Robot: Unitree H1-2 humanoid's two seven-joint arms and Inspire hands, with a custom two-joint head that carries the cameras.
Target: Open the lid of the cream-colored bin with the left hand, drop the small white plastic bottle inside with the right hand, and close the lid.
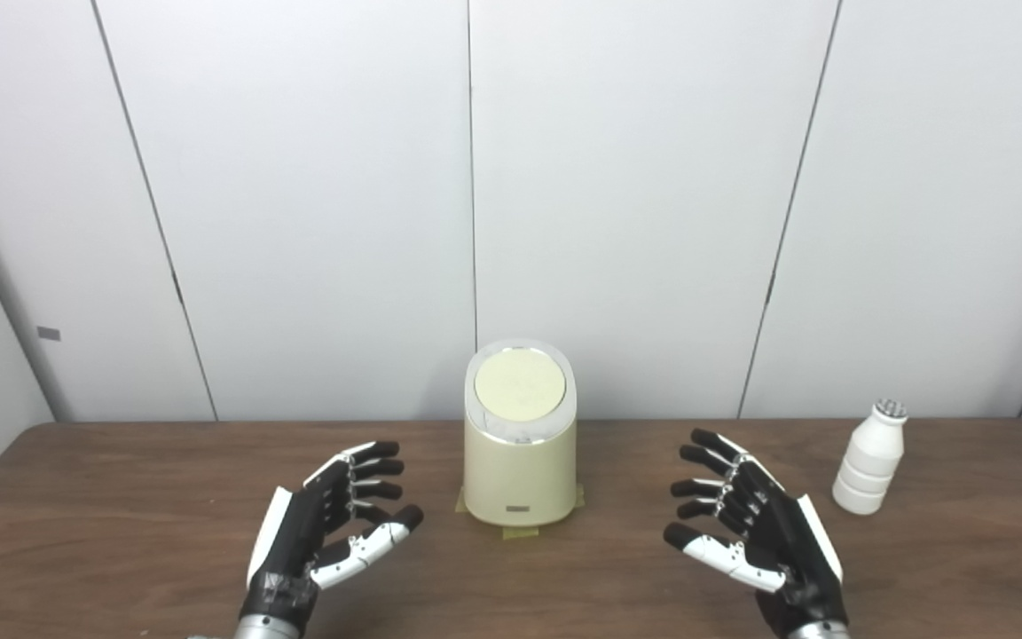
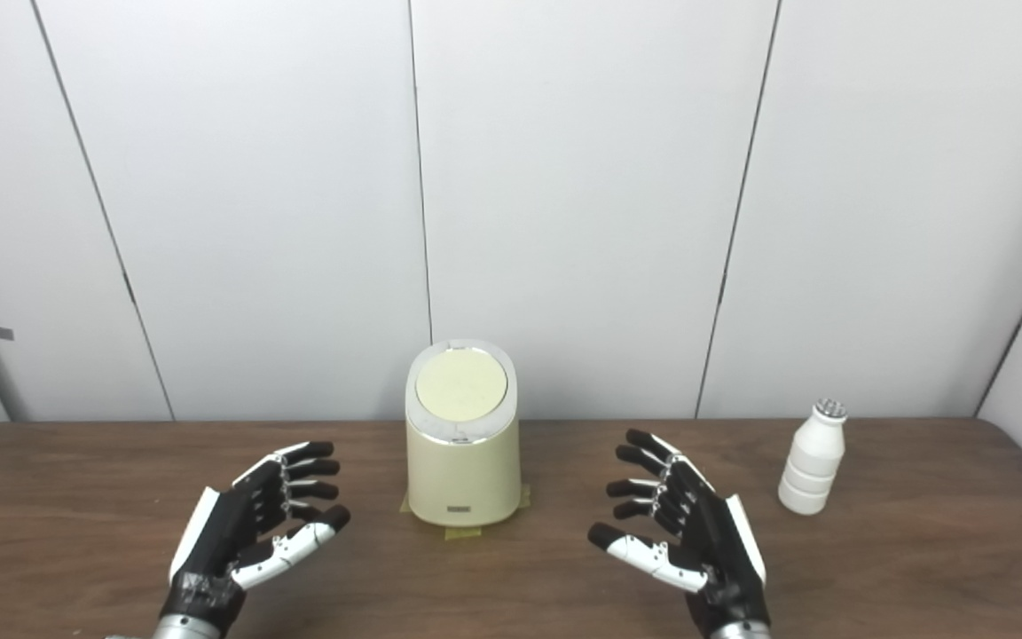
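While both hands hover open beside the bin, the bottle — upright, right of it — could topple if nudged.

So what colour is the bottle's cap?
Silvery grey cap on a white bottle; clearest in the left eye view.

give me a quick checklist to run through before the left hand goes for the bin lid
1. Lid shut on the cream-colored bin: ok, it sits flat in its rim.
2. Left hand free to work the lid: ok, open, holding nothing, left of the bin and apart from it.
3. Right hand free for the bottle: ok, open and empty.
4. Small white plastic bottle ready to grasp: ok, upright on the table, right of the right hand.
5. Bin held in place: ok as far as it shows, tape tabs at its base.
6. How the lid opens: cannot tell.
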